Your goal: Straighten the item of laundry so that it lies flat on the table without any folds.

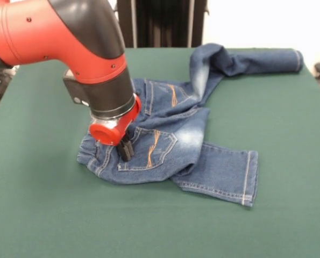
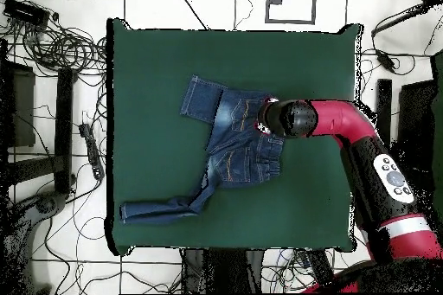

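While pincer [image 1: 126,150] presses jeans [image 1: 176,134], table [image 1: 41,204] bare

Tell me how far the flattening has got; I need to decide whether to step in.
Little looks done: the jeans lie crumpled on the table, one leg stretched toward the far corner, the other tucked under the seat. In hand: the gripper is down on the waistband end by a back pocket; whether it grips is unclear. Left: pull both legs out straight and smooth the folds.

The arm [image 1: 68,48] hides part of the jeans' [image 1: 170,140] waistband — tool [image 1: 126,150] finger spacing unreadable.
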You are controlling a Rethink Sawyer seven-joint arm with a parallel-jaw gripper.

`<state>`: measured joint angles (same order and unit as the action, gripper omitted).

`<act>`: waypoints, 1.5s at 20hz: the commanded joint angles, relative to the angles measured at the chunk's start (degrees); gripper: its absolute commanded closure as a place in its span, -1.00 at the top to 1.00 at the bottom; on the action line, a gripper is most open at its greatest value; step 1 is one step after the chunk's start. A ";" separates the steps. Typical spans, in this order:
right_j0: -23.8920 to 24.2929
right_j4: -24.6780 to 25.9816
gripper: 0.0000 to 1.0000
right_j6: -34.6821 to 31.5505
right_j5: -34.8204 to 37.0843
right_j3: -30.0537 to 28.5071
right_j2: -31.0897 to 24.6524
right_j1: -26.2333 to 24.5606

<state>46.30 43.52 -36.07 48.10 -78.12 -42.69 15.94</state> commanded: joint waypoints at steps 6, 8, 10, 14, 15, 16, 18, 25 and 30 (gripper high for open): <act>0.04 4.72 -1.00 22.88 6.23 12.39 -0.43 -3.89; -1.21 4.63 -1.00 24.97 8.61 15.17 -1.32 -4.28; -2.60 4.72 -1.00 26.77 11.28 18.34 -1.92 -5.02; -5.04 5.30 -1.00 30.04 16.63 25.01 -2.74 -6.79; -5.10 5.28 -1.00 30.87 17.24 25.94 -3.09 -7.19; -5.22 5.14 -1.00 32.30 18.16 27.50 -3.68 -7.95; -5.61 5.47 -1.00 33.85 19.69 30.18 -4.17 -9.18; -4.59 4.93 -1.00 35.32 23.17 34.21 -4.71 -9.30; -1.36 2.46 -1.00 33.43 23.43 30.47 -4.14 -4.10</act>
<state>43.52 43.50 -16.44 75.81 -54.01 -47.08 8.66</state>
